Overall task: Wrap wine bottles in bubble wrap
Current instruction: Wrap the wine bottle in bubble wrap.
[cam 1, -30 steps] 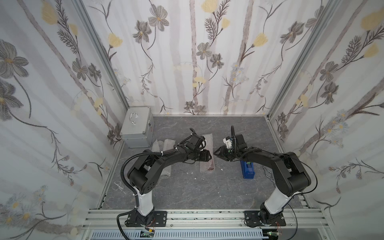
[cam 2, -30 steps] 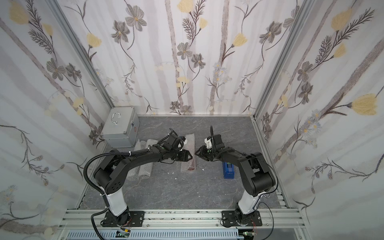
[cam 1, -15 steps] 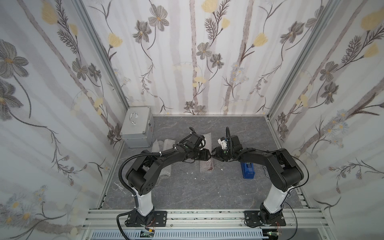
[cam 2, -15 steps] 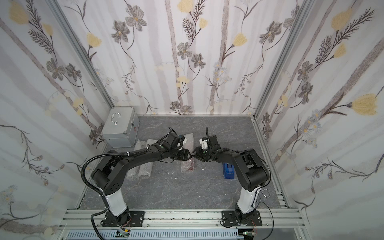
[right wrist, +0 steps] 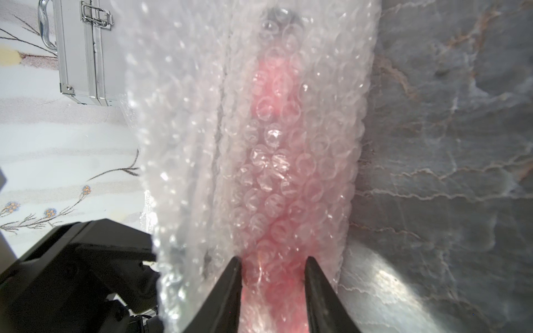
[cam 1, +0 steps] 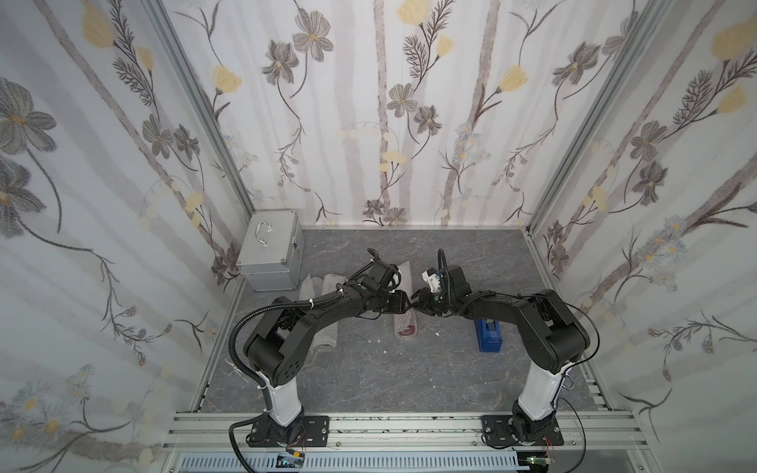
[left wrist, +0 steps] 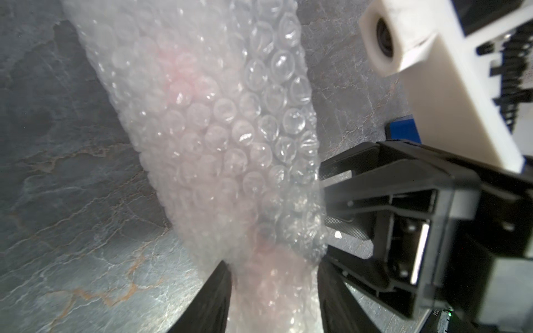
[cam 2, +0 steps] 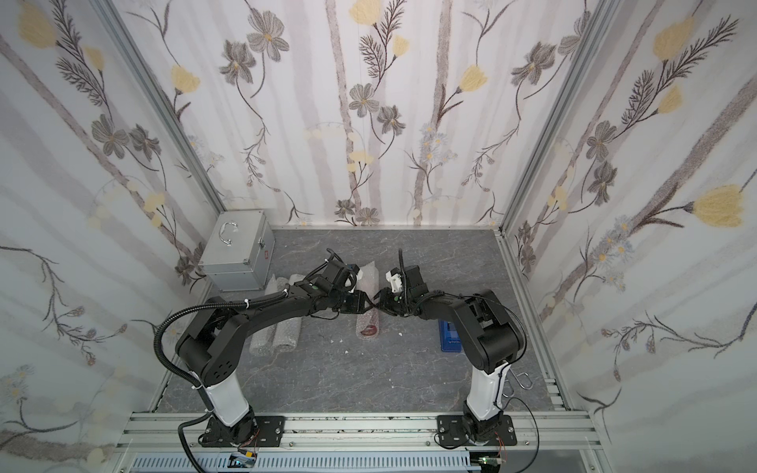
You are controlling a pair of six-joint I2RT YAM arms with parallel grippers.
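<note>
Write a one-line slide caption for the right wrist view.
Right arm's jaws straddle the red-pink bottle rolled in bubble wrap on the grey tabletop, silver case beyond.

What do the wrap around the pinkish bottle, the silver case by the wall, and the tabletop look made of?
Bubble wrap: thin translucent plastic film, glossy, covered in air pockets. Silver case: probably aluminium, matte panels with shiny handle and latch. Tabletop: grey with pale veins like stone; possibly printed laminate.

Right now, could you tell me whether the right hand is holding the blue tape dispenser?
No, the blue tape dispenser lies on the table, apart from the right hand, which straddles the bubble-wrapped bottle.
</note>
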